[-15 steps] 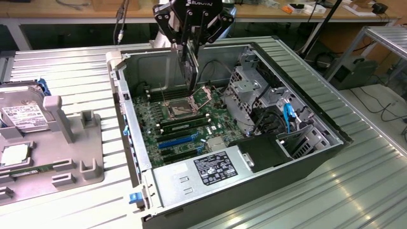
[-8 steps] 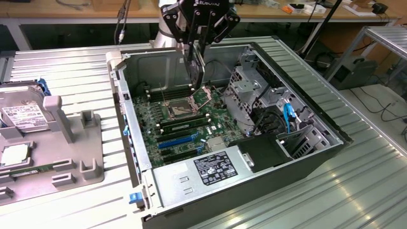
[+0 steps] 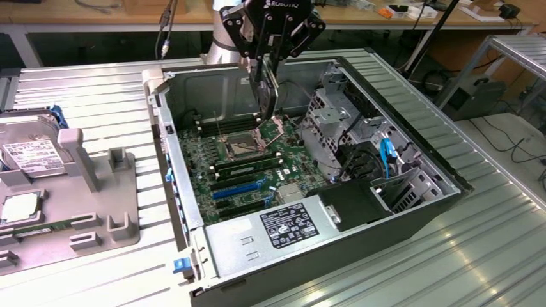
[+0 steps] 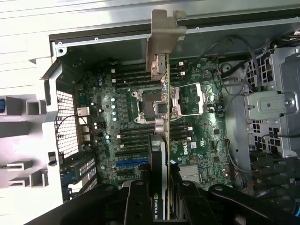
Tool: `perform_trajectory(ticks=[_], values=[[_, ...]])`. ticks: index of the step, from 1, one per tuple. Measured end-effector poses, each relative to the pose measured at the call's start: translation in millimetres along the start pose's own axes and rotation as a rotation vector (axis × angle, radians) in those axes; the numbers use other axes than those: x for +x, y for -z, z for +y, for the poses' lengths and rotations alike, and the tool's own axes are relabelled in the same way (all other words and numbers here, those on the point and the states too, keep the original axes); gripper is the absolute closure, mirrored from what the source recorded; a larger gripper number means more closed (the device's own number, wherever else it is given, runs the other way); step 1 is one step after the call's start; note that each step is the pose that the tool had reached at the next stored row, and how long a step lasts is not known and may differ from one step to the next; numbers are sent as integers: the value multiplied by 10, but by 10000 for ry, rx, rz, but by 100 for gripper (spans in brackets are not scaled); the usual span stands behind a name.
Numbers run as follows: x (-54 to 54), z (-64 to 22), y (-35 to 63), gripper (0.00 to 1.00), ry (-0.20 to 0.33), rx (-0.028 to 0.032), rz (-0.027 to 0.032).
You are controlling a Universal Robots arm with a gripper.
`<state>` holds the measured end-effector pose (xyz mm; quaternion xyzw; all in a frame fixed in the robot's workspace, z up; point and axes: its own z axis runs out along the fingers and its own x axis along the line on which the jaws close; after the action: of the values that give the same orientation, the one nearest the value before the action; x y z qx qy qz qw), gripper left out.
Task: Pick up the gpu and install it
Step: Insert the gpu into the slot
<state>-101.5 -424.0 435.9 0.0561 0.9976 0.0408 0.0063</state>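
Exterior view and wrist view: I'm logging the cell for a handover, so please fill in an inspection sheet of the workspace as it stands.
Surface: ribbed metal table carrying an open computer case that lies on its side.
Job's things: gpu hangs edge-on over the motherboard, with its bracket end away from the gripper; it is not seated in a slot.
Clutter: grey holder at the exterior view's left, with a silver drive on it.
Grippers: gripper shut on the gpu.
Cables: blue cables inside the case; black cables on the floor at the exterior view's right.
Surroundings: wooden bench behind the table.
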Motion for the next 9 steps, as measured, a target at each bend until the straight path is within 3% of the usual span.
perform_trajectory(ticks=[9], values=[[0, 0, 0, 73, 56, 0, 5]])
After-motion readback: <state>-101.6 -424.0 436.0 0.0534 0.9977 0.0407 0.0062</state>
